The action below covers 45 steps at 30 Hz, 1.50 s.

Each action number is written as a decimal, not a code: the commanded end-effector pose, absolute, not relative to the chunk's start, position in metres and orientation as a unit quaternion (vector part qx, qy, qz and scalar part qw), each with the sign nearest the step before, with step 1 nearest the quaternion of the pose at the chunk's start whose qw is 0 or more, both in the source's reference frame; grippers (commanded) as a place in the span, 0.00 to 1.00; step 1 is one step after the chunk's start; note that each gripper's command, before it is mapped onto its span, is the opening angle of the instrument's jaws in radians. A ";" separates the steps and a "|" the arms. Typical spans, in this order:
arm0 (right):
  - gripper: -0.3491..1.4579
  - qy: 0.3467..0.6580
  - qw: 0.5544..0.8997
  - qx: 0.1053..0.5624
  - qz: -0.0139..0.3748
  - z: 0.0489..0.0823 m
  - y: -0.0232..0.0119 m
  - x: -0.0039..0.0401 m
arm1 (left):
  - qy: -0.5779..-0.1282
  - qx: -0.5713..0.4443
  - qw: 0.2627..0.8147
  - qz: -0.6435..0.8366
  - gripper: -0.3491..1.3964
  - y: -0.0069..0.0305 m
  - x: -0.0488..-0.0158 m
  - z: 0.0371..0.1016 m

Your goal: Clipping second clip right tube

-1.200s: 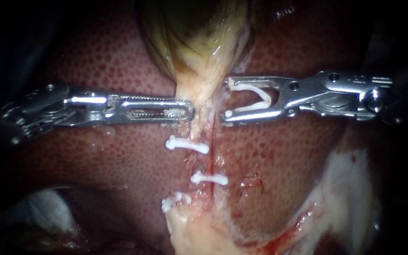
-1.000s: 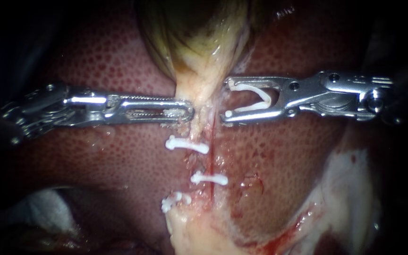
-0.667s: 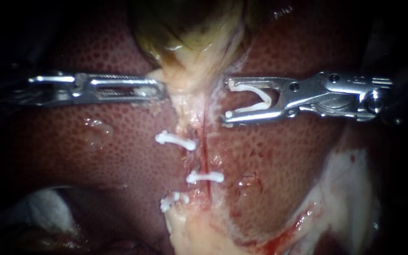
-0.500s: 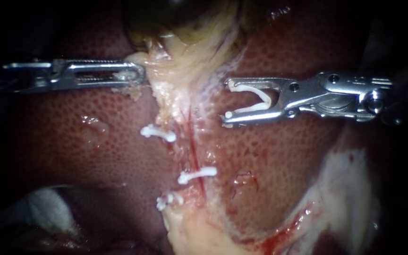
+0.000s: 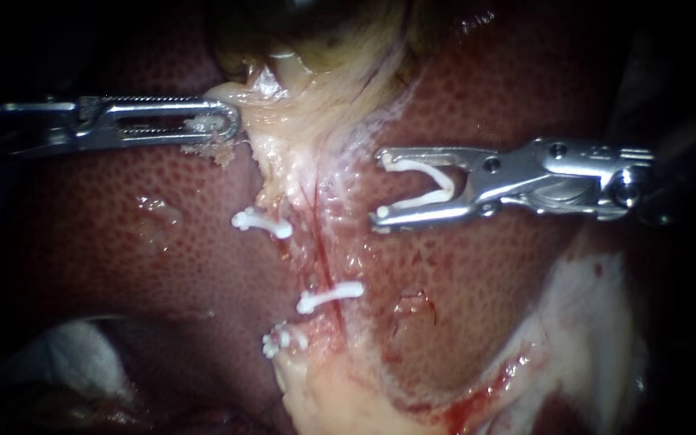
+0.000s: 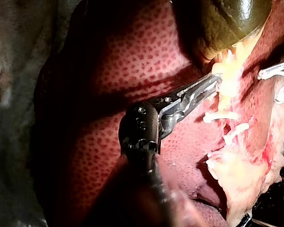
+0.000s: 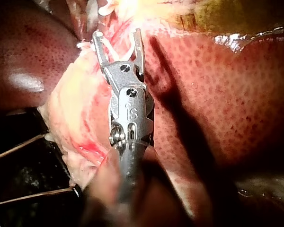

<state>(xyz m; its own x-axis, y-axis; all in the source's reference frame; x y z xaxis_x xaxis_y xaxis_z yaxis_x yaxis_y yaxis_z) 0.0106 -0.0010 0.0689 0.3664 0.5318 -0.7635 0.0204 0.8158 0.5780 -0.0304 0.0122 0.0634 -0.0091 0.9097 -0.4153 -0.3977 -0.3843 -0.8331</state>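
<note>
My left instrument (image 5: 227,125) comes in from the left, its jaws shut on the pale neck of the gallbladder (image 5: 316,97) and holding it up and to the left. My right instrument (image 5: 379,187) holds an open white clip (image 5: 432,181) between its spread jaws, just right of the stretched tissue and not touching it. A thin red right tube (image 5: 321,259) runs down the middle and carries one white clip (image 5: 329,296). Three more clips (image 5: 261,223) (image 5: 282,341) sit to its left. In the wrist views, the left instrument (image 6: 213,81) grips pale tissue and the right instrument (image 7: 117,34) faces the tubes.
Mottled red liver (image 5: 163,266) lies around and under the tubes. Pale fatty tissue with blood at its edge lies at the lower right, and another pale patch (image 5: 74,354) at the lower left. The dark green gallbladder body (image 6: 236,14) lies beyond the left instrument's jaws.
My left instrument has pulled the gallbladder neck up and to the left, stretching the tissue and dragging the upper clips leftward. My right instrument has tilted slightly down.
</note>
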 end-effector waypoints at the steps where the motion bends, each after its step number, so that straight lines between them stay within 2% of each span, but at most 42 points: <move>1: 0.47 0.531 0.790 0.261 0.161 0.0697 -0.0016 0.0109 | -0.255 -0.502 0.493 0.663 0.00 0.0122 -0.0305 0.0634; 9: 0.47 0.489 0.803 0.297 0.167 0.0756 -0.0061 0.0130 | -0.254 -0.502 0.493 0.663 0.00 0.0121 -0.0305 0.0632; 15: 0.47 0.478 0.803 0.314 0.169 0.0776 -0.0076 0.0145 | -0.253 -0.502 0.494 0.663 0.00 0.0119 -0.0308 0.0631; 25: 0.46 0.473 0.794 0.344 0.168 0.0778 -0.0078 0.0162 | -0.252 -0.502 0.495 0.663 0.00 0.0117 -0.0313 0.0631; 35: 0.44 0.485 0.770 0.381 0.163 0.0773 -0.0083 0.0175 | -0.253 -0.502 0.494 0.663 0.00 0.0116 -0.0314 0.0631; 45: 0.40 0.486 0.762 0.389 0.175 0.0774 -0.0083 0.0182 | -0.253 -0.503 0.493 0.663 0.00 0.0116 -0.0316 0.0632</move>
<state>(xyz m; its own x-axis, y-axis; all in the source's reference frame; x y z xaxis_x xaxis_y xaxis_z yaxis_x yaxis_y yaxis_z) 0.0182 -0.0083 0.0774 0.4643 0.6478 -0.6040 0.1111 0.6340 0.7653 -0.0316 0.0116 0.0632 -0.0079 0.9090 -0.4168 -0.4002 -0.3848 -0.8317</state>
